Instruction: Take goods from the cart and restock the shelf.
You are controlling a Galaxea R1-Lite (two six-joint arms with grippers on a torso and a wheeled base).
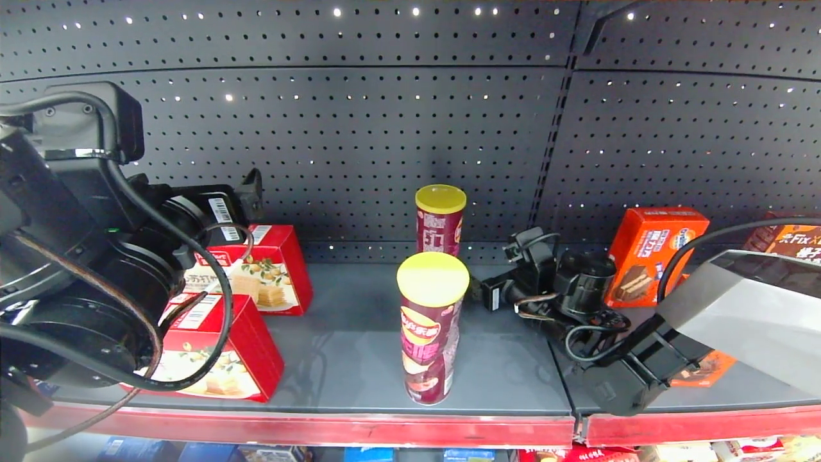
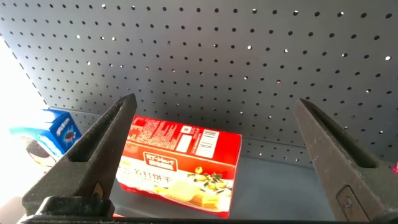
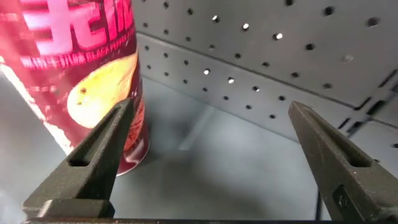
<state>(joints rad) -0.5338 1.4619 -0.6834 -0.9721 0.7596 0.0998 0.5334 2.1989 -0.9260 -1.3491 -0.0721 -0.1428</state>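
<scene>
Two maroon chip cans with yellow lids stand mid-shelf, the front can (image 1: 431, 333) near the edge and the back can (image 1: 440, 221) by the pegboard. My right gripper (image 1: 482, 292) hovers low just right of them; in the right wrist view it (image 3: 210, 106) is open, with a can (image 3: 87, 81) beside one finger and nothing between the jaws. Two red cracker boxes sit on the left, one at the back (image 1: 272, 276) and one in front (image 1: 218, 356). My left gripper (image 1: 251, 189) hangs above the back box, open (image 2: 214, 106), the red box (image 2: 180, 165) beyond its fingers.
An orange biscuit box (image 1: 654, 253) stands right of my right arm, with another box (image 1: 789, 240) at the far right. A blue package (image 2: 59, 130) lies left of the red boxes. The grey shelf (image 1: 359, 346) has bare room between boxes and cans. More goods fill the lower shelf.
</scene>
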